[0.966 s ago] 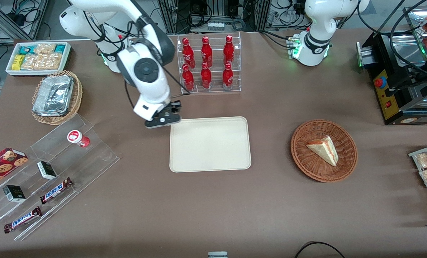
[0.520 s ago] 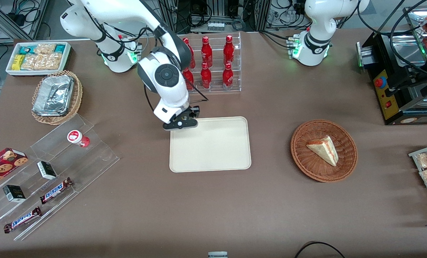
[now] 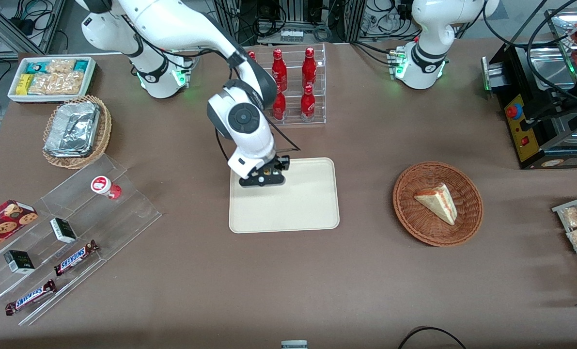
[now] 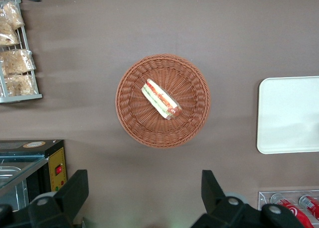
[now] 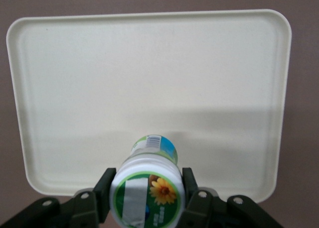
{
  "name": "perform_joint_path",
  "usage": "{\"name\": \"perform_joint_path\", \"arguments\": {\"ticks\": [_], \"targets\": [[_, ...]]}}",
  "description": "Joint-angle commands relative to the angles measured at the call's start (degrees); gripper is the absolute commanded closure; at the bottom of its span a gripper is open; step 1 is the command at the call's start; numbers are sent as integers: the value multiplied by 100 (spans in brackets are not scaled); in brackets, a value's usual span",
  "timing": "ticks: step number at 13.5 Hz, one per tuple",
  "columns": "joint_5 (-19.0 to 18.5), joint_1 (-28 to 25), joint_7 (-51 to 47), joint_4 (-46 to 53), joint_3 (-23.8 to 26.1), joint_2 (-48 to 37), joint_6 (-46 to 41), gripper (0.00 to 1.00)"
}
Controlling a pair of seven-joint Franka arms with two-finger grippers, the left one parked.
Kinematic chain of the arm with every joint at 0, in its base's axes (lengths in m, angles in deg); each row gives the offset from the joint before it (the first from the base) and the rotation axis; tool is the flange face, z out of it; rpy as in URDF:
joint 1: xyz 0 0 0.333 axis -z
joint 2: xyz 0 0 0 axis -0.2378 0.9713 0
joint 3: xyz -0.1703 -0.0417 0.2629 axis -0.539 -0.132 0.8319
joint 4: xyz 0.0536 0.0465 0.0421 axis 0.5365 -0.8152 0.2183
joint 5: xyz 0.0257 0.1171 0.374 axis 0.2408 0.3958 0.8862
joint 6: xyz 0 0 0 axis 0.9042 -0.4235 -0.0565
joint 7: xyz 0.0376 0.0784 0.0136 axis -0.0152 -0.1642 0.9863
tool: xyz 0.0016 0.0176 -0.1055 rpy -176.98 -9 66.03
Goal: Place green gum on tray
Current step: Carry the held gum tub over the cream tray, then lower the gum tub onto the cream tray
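Gripping the green gum (image 5: 147, 188) between its two fingers, the end effector (image 3: 263, 178) is hanging over the tray (image 3: 307, 213), near the middle of the tray's back long edge. The bottle is sitting upright in the grasp, lid toward the wrist camera, its base apparently not yet touching the tray.

Judging from this, a release from this height could let the light bottle tip and roll off over the low rim, since it is hovering close to the tray's edge rather than its middle.

The tray itself is carrying nothing. Toward the parked arm's end of the surface, a wicker basket (image 3: 467, 223) is holding a sandwich wedge (image 3: 437, 202). Near the working arm's edge, a second basket (image 3: 105, 127) is holding a foil tray (image 3: 72, 129), and a clear stepped rack (image 3: 123, 213) is carrying a red-labelled bottle (image 3: 105, 187).
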Motion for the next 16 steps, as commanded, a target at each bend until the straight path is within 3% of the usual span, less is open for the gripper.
{"name": "perform_joint_path", "arguments": {"ticks": [1,15,16], "targets": [[112,-45,-71,724,-79,631,-37,100],[112,-27,-98,998,-88,1186,218,100],[104,-27,-98,1006,-88,1195,218,93]]}}
